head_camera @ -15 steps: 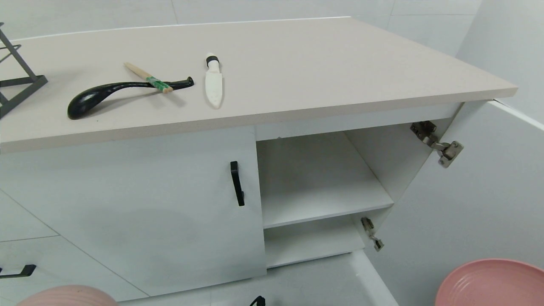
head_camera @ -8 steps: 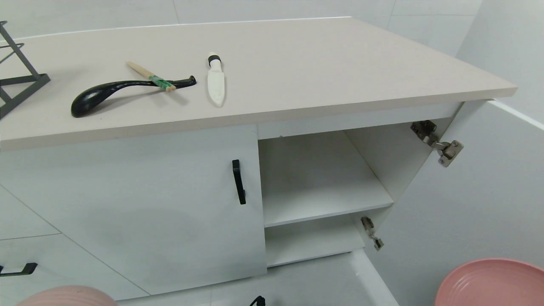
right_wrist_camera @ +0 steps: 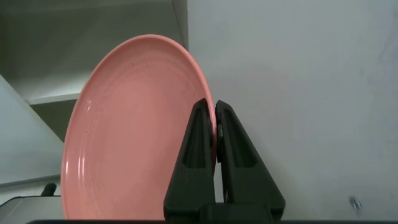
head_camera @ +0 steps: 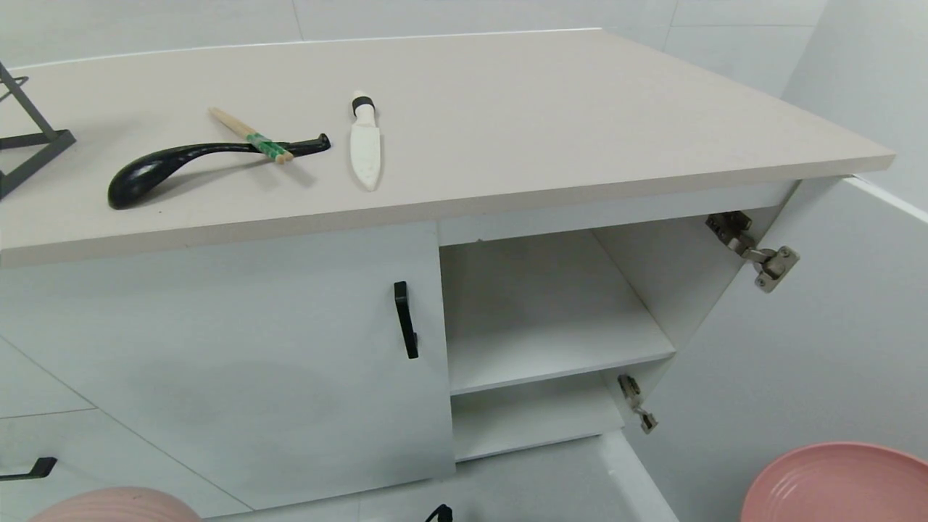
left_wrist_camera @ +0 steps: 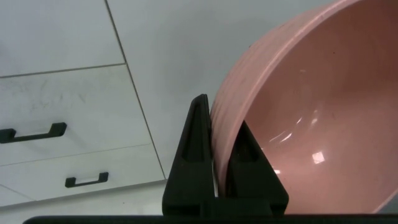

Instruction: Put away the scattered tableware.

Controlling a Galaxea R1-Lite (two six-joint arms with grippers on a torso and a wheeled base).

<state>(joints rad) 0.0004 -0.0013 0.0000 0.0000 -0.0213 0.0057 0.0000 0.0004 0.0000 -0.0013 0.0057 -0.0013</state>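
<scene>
- Nothing on the desk (head_camera: 551,109) has shifted against its neighbours in the last second; only my head camera has swung a little, so the whole scene has slid slightly.
- My left jaws are clamped on the rim of the pink bowl (left_wrist_camera: 311,106), one finger outside the wall and one inside. From my head the bowl (head_camera: 116,506) sits at the near left, low in front of the cabinet.
- My right jaws are pinched together on the edge of the pink plate (right_wrist_camera: 130,130), which I hold on edge. From my head the plate (head_camera: 834,482) is at the near right, beside the open door (head_camera: 819,348).
- On the left part of the desk lies the black ladle (head_camera: 181,161), its scoop towards the left and near edge.
- A pair of chopsticks (head_camera: 250,135) with a green band lies across the ladle's handle, touching it.
- Just right of the handle's end, and apart from it, is the white knife (head_camera: 365,145), with its tip pointing towards the near edge.
- At the far left edge stands a dark rack (head_camera: 29,138).
- Below the desk, the left door (head_camera: 254,362) is shut, with a black handle (head_camera: 405,320) at its right edge.
- The right compartment stands open, showing a white shelf (head_camera: 551,341) and a lower space beneath it.
- My left wrist camera also sees drawer fronts with black handles (left_wrist_camera: 32,132) beyond the bowl.
</scene>
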